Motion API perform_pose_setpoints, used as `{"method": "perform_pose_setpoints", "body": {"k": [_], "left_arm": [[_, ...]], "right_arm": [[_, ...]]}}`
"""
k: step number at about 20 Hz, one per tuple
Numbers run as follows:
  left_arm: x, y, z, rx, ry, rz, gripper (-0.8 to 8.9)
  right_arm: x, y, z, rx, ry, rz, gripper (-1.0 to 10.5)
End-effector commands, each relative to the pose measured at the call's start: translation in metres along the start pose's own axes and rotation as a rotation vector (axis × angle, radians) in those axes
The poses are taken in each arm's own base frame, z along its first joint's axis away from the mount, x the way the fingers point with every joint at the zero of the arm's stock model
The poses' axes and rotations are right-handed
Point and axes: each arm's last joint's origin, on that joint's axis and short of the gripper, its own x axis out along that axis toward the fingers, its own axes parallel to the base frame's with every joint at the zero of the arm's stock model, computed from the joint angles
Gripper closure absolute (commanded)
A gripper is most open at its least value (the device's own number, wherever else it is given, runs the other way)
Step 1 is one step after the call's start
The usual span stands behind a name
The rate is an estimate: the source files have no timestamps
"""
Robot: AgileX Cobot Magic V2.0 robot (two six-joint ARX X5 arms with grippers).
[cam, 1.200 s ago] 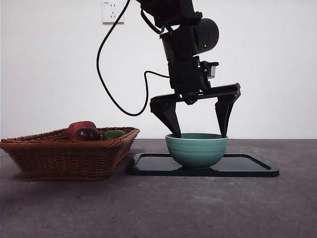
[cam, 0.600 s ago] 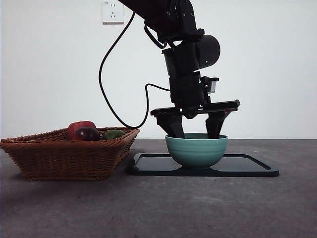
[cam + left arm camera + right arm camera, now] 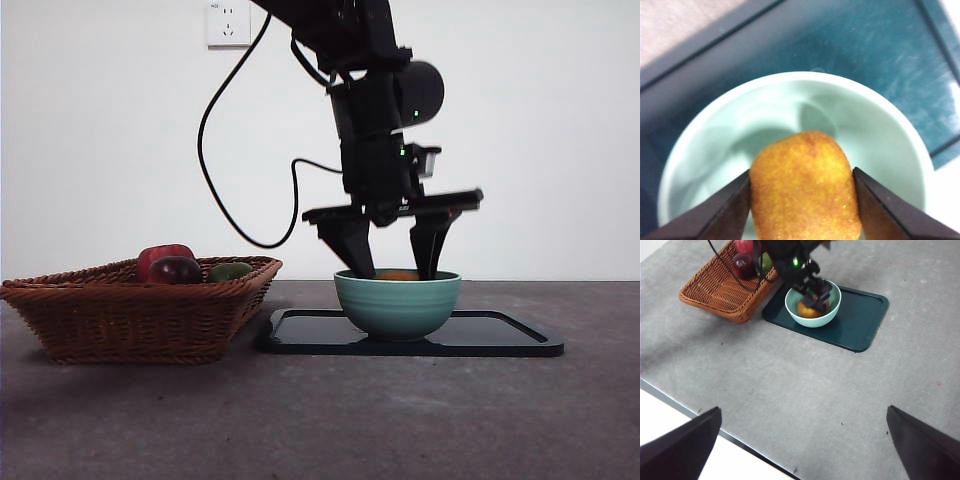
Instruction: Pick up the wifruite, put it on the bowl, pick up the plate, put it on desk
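The orange wifruite (image 3: 805, 187) sits between the two jaws of my left gripper (image 3: 801, 172), which is shut on it, both jaws pressing its sides. It hangs inside the teal bowl (image 3: 880, 130), just above the bottom. In the front view only the wifruite's top (image 3: 398, 274) peeks over the rim of the bowl (image 3: 397, 305), with the left gripper (image 3: 392, 268) reaching down into it. The bowl stands on the dark teal plate (image 3: 500, 335), which lies on the desk (image 3: 320, 420). My right gripper (image 3: 802, 440) hangs open high over the desk (image 3: 790, 380), far from the bowl (image 3: 835, 307).
A wicker basket (image 3: 140, 305) stands left of the plate, holding a red apple (image 3: 160, 253), a dark red-purple fruit (image 3: 175, 268) and a green fruit (image 3: 231, 270). The left arm's black cable (image 3: 215, 170) loops above the basket. The desk's near edge (image 3: 715, 427) runs below the right gripper.
The left gripper's jaws went from wide open above the bowl to lower and closed on the wifruite. The fruit's top now shows at the rim; earlier it was hidden.
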Motion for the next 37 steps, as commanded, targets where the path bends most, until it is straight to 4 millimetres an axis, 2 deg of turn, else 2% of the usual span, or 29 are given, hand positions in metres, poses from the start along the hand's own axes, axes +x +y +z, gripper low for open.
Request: {"method": "perform_pose_setpoints", "body": {"k": [1,4,9,15,21,24,31,37], "left_arm": [[-0.006,-0.003,0.007,0.005,-0.023,-0.006,5.38],[-0.03,-0.004,0.01,0.006,-0.018,-0.005,5.38],[-0.064,-0.002,0.003,0.035,0.058,0.007,5.38],[-0.098,-0.005,0.001,0.042,0.012,-0.01,5.38],[-0.158,-0.004,-0.008,0.045,-0.087,-0.027,5.38],[-0.18,-0.001,-0.016,0.046,-0.114,-0.03,5.38],[-0.199,0.013,-0.054,0.033,-0.015,0.044,5.38],[-0.212,0.038,-0.091,-0.023,0.053,0.1,5.38]], "right_arm": [[-0.002,-0.001,-0.005,0.012,0.067,-0.007,3.5],[-0.002,-0.001,-0.005,0.011,0.067,-0.008,3.5],[-0.002,-0.001,-0.005,0.011,0.067,-0.008,3.5],[-0.002,-0.001,-0.005,0.011,0.067,-0.008,3.5],[-0.002,-0.001,-0.005,0.011,0.067,-0.008,3.5],[-0.002,-0.001,-0.005,0.012,0.067,-0.008,3.5],[-0.002,-0.001,-0.005,0.012,0.067,-0.008,3.5],[-0.002,-0.001,-0.005,0.016,0.067,-0.007,3.5]]}}
